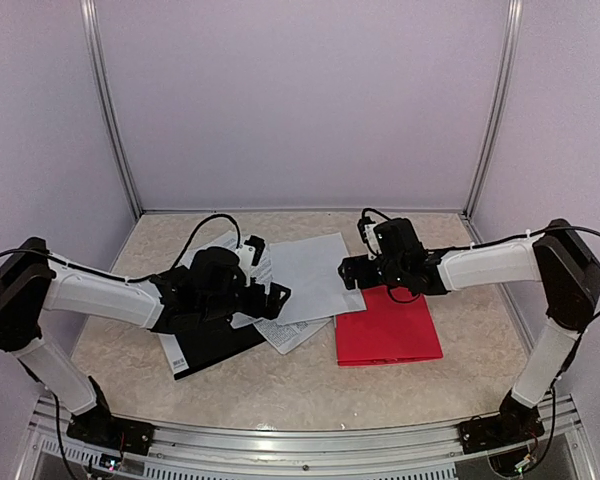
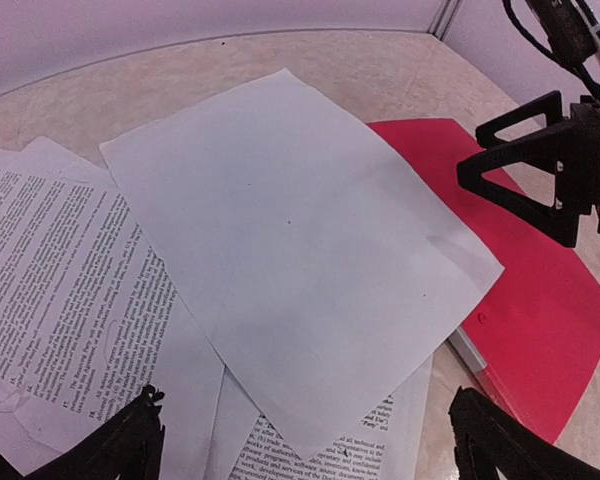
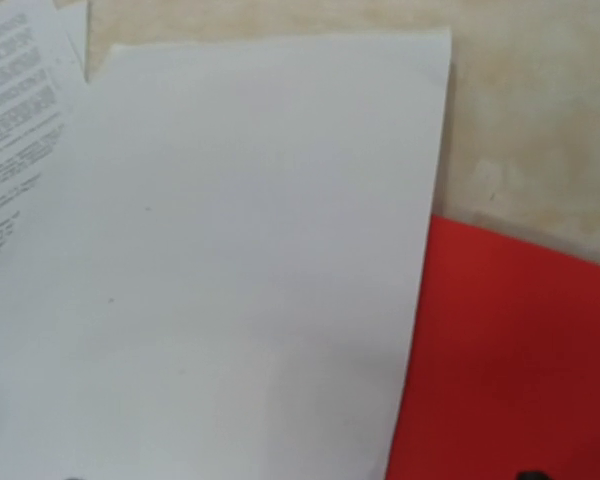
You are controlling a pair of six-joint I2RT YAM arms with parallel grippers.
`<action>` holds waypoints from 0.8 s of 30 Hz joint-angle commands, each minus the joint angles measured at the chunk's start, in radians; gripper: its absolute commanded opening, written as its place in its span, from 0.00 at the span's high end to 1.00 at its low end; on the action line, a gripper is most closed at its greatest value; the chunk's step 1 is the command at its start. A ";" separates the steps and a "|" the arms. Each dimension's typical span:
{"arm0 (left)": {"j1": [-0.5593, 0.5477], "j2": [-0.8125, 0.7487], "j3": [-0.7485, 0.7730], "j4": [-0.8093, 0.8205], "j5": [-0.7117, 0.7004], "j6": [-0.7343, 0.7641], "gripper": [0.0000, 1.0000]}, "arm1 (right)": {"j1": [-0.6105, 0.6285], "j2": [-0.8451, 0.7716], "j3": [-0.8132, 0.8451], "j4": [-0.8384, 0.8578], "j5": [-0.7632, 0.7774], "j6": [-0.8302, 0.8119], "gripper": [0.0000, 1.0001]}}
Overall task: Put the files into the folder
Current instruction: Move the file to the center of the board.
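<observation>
The files lie fanned out in the middle of the table. A blank white sheet (image 1: 308, 272) (image 2: 290, 240) (image 3: 240, 250) lies on top, and its right edge overlaps the red folder (image 1: 390, 328) (image 2: 545, 310) (image 3: 520, 350). The folder lies flat and closed. Printed sheets (image 1: 280, 335) (image 2: 65, 270) (image 3: 10, 80) stick out from under the blank one. My left gripper (image 1: 278, 303) (image 2: 310, 440) is open over the near corner of the pile, holding nothing. My right gripper (image 1: 346, 275) (image 2: 470, 150) is open low over the blank sheet's right edge, by the folder's far left corner. Its fingers barely show in the right wrist view.
A black flat cover (image 1: 215, 345) with a white label lies under the left arm, partly beneath the printed sheets. The enclosure's walls stand behind and at both sides. Bare beige tabletop (image 1: 280, 395) shows in front of the papers and behind them.
</observation>
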 commanded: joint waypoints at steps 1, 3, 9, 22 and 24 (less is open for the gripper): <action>0.062 0.038 0.054 -0.061 0.058 -0.157 0.04 | -0.059 0.077 0.040 0.071 -0.189 0.078 0.09; 0.084 0.061 0.088 -0.095 0.070 -0.186 0.05 | -0.070 0.107 0.062 0.072 -0.214 0.089 0.10; 0.136 0.154 0.191 -0.151 0.106 -0.266 0.07 | -0.118 0.183 0.112 0.108 -0.281 0.123 0.15; 0.220 0.347 0.335 -0.175 0.244 -0.367 0.13 | -0.171 0.312 0.192 0.120 -0.338 0.142 0.24; 0.220 0.369 0.341 -0.174 0.243 -0.382 0.13 | -0.171 0.335 0.203 0.117 -0.346 0.143 0.25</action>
